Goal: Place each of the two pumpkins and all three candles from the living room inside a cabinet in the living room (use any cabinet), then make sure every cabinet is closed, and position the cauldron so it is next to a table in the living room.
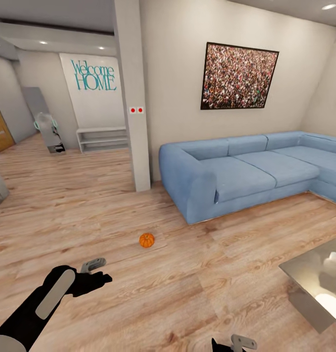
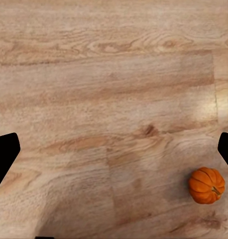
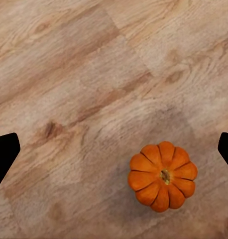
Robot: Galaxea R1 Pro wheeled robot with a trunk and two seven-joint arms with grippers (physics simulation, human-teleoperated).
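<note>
A small orange pumpkin [image 1: 146, 240] lies on the wood floor in front of the blue sofa. My left gripper [image 1: 100, 271] hangs open above the floor, short of this pumpkin and to its left. In the left wrist view the pumpkin [image 2: 206, 185] sits off to one side of the open left gripper [image 2: 114, 154], outside its fingers. My right gripper [image 1: 232, 343] shows at the bottom edge of the head view. The right wrist view has a pumpkin [image 3: 163, 176] on the floor beneath the open right gripper [image 3: 114, 154]; I cannot tell if it is the same one. Candles, cabinet and cauldron are out of view.
A blue corner sofa [image 1: 246, 171] fills the right side. A glass-topped table [image 1: 304, 274] stands at the lower right. A white pillar [image 1: 136, 122] rises behind the pumpkin, and a low white shelf [image 1: 101, 139] stands against the far wall. Open floor spreads to the left.
</note>
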